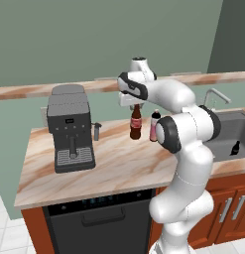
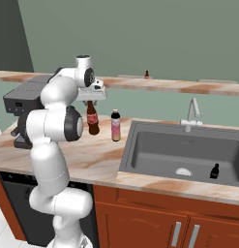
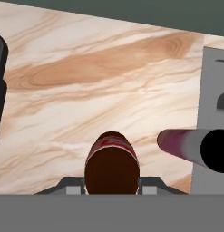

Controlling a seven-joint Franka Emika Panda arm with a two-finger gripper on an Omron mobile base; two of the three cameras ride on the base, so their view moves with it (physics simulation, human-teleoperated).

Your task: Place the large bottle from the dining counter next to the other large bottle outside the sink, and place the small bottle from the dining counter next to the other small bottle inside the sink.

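Right base view: large bottle [image 2: 93, 120] beside other large bottle [image 2: 115, 126].

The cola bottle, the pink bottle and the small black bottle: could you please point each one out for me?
cola bottle [image 2: 93, 119]: right base view, on its red label band.
pink bottle [image 2: 115, 127]: right base view, on its pink label.
small black bottle [image 2: 215, 171]: right base view, on its body, inside the sink.
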